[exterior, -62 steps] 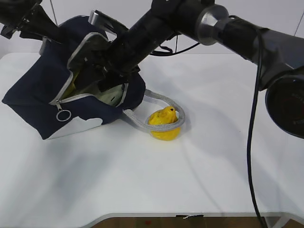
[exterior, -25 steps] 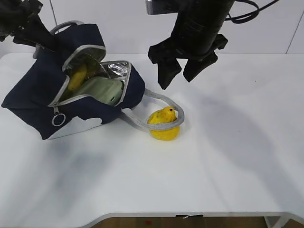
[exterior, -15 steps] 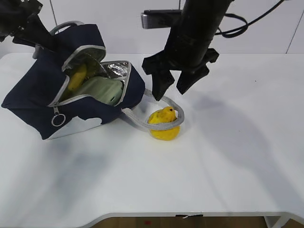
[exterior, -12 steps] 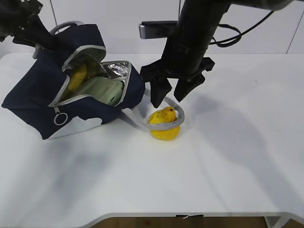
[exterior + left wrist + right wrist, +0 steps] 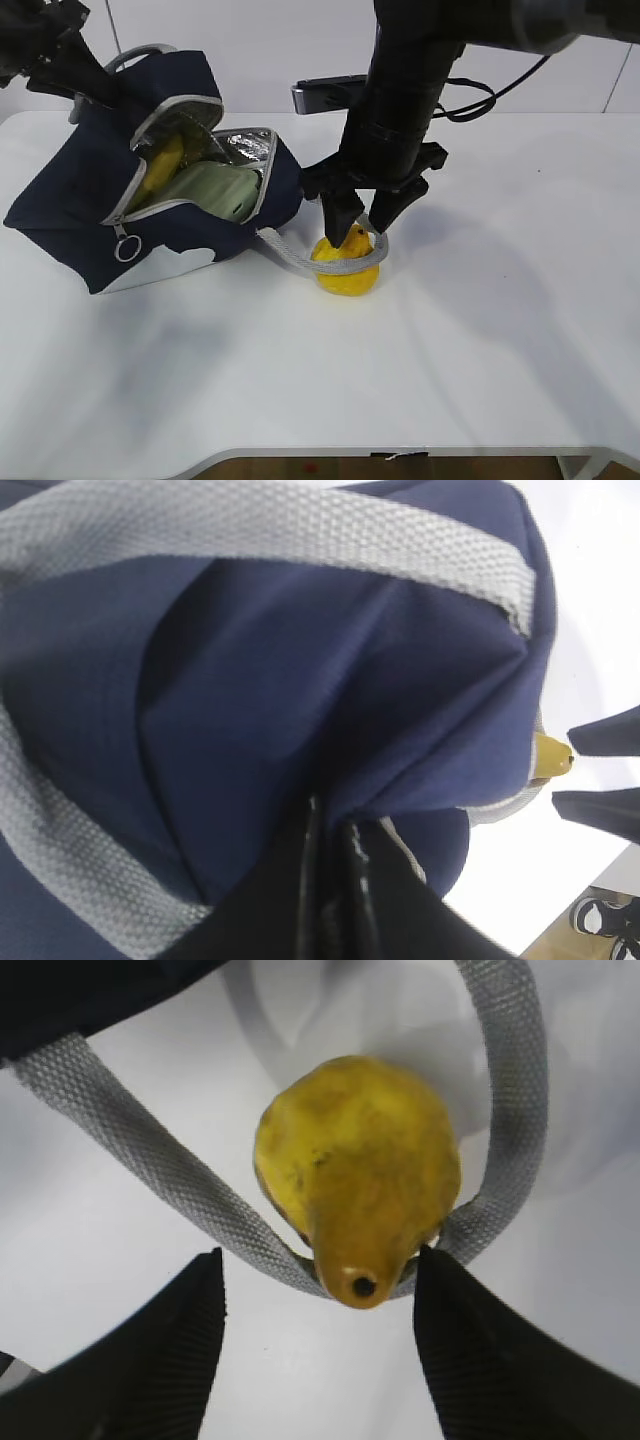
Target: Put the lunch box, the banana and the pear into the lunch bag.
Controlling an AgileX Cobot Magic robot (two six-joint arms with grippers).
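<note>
The navy lunch bag (image 5: pixel 80 200) lies tilted with its mouth open toward me. Inside it sit the sage-green lunch box (image 5: pixel 210 190) and the yellow banana (image 5: pixel 165 160). The pear (image 5: pixel 347 268) stands on the table just right of the bag, ringed by a grey rope handle (image 5: pixel 290 258). My right gripper (image 5: pixel 357 222) hangs open right over the pear (image 5: pixel 355 1170), its fingers (image 5: pixel 170 1350) either side of the stub without touching. My left gripper (image 5: pixel 90 85) is shut on the bag's fabric (image 5: pixel 300 680) at the upper back, holding it up.
The white table (image 5: pixel 450 380) stretches to the right and toward the front edge. The zipper's ring pull (image 5: pixel 127 246) dangles at the bag's lower front. A second grey handle (image 5: pixel 140 52) arches over the bag's top. The rope handle (image 5: pixel 150 1160) lies under the right fingers.
My right arm has come out of the bag, swung right and come down until its open fingers flank the pear's top, narrowing slightly. The bag and left gripper have stayed put.
</note>
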